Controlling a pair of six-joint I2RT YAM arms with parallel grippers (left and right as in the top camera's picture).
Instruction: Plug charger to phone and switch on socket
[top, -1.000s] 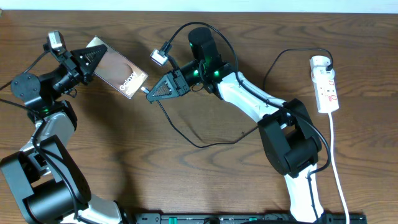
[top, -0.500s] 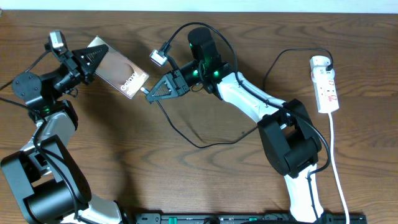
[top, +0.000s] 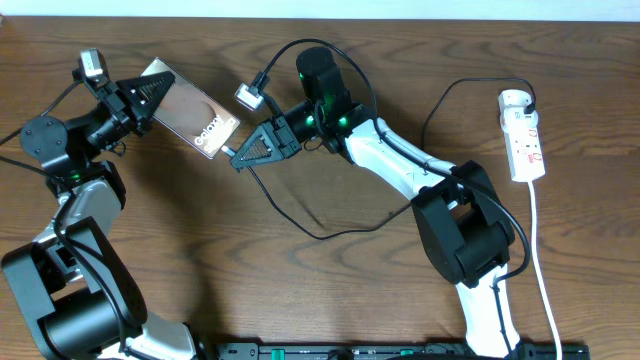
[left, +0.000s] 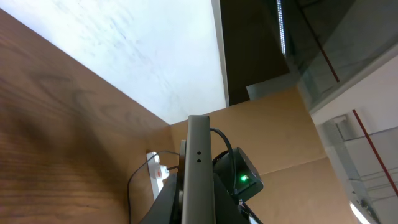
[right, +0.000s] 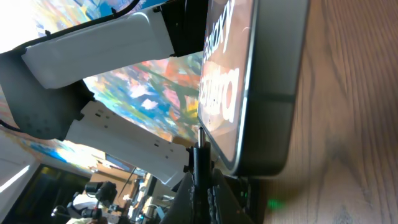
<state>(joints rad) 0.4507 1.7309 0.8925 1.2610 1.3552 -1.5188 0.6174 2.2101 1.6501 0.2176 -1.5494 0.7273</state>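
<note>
My left gripper (top: 152, 95) is shut on the phone (top: 190, 110), holding it tilted above the table at the upper left. The phone's edge shows as a narrow strip in the left wrist view (left: 198, 168), and its grey-brown face with white text shows in the right wrist view (right: 249, 81). My right gripper (top: 240, 155) is shut on the charger's connector tip (right: 199, 155), which sits right at the phone's lower end. The black charger cable (top: 300, 215) loops over the table to a black plug in the socket (top: 524, 135), a white power strip at the far right.
The socket's white cord (top: 545, 270) runs down the right side to the table's front edge. A black rail (top: 400, 350) lies along the front. The right arm's white links (top: 400, 165) stretch across the table's middle. The table's back edge lies just behind the phone.
My right gripper has crept a little left and down with the connector, closing on the phone's lower end. The left arm and phone have stayed still.
</note>
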